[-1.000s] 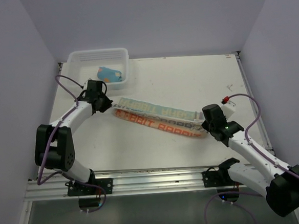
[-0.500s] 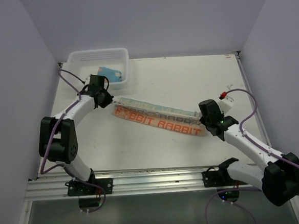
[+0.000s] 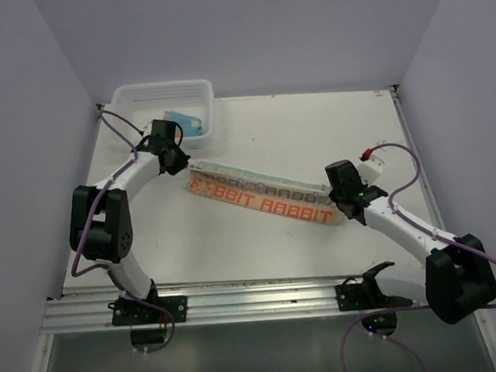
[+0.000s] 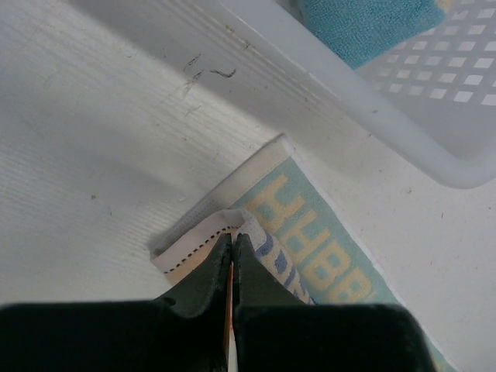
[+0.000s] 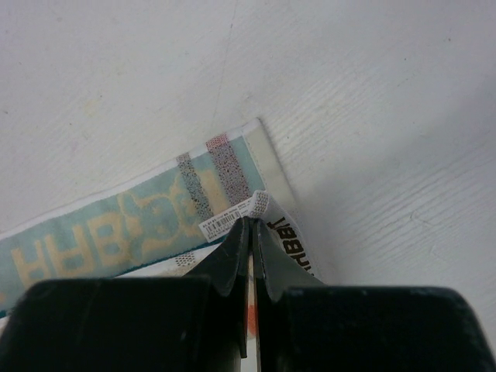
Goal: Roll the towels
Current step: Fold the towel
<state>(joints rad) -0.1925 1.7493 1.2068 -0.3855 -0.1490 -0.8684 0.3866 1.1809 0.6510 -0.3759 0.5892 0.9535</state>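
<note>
**Cream towel closing into a strip, both corners pinched**

We open on pale walls [image 3: 246, 33] boxing in a white table [image 3: 312, 122], and at its far-left corner sits the white slatted basket [image 3: 206, 95], our marker for everything here.

The cream towel [image 3: 262, 200] lies out on the table. It starts just beside the basket's near side and runs away from it, slanting down to the right. The blue towel [image 3: 184, 122] is inside the basket and already rolled.

Now the change. A second ago the cream towel showed a wide teal band and an orange band side by side. Both arms have since pushed away from their bases, and the orange "RABBIT" layer now covers most of the teal, leaving only a thin teal edge on the far side. We read that as a lengthwise fold nearly laid flat, narrowing the cloth for rolling. No roll has started.

The left gripper [image 4: 232, 246], close to the basket's near wall, has its jaws pressed tight on the upper layer's stitched corner. The right gripper [image 5: 249, 226], well apart from the basket at the towel's other end, is clamped just as tight on the corner by the label.
</note>
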